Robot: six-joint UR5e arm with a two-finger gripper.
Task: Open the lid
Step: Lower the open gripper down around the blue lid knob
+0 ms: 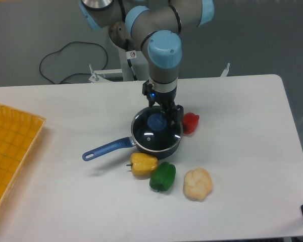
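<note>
The lid point(154, 135), a round glass disc with a thin metal rim, rests flat on the dark blue saucepan point(167, 150) in the middle of the table. Its blue knob point(156, 121) shows at the centre. My gripper point(163, 114) hangs over the pan's far right part, just beside the knob, with its fingers apart and open. Nothing is held between them. One dark finger point(174, 115) stands at the pan's right rim.
A red pepper point(191, 122) lies right of the pan, touching or nearly touching it. A yellow pepper point(143, 164), a green pepper point(163, 176) and a tan piece of bread lie in front. The pan's handle point(105, 148) points left. A yellow tray point(10, 151) sits at the left edge.
</note>
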